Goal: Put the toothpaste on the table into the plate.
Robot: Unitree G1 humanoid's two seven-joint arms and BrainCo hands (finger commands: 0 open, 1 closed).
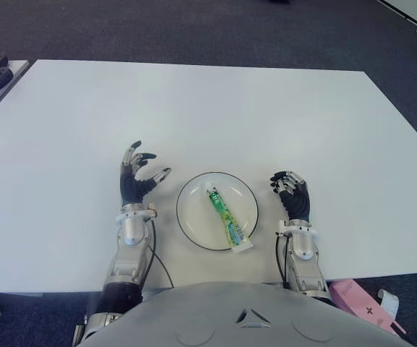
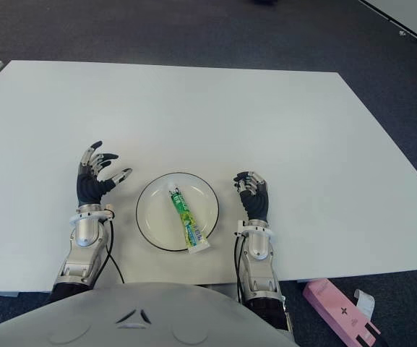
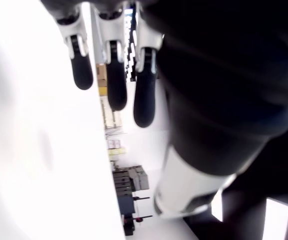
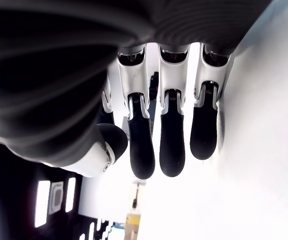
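— Nearest the robot's body, at the front edge of the white table, what is seen?

— A white plate with a dark rim is seen there, and the toothpaste is laid inside it. The green tube is set at a slant, its cap end toward the far side of the plate, its flat white end reaching over the near rim.

— How is the left hand placed?

— It is shown just to the left of the plate, apart from it. Its fingers are spread and relaxed, the thumb angled toward the plate, and nothing is held. In its wrist view the fingertips are seen extended with only the table beside them.

— And the right hand?

— It is shown just to the right of the plate, also apart from it. Its fingers are bent loosely side by side, and nothing is enclosed by them.

— What is found beyond that?

— Farther off, bare tabletop is seen, and dark carpet past the far edge. On the floor at the right, a pink box is lying.
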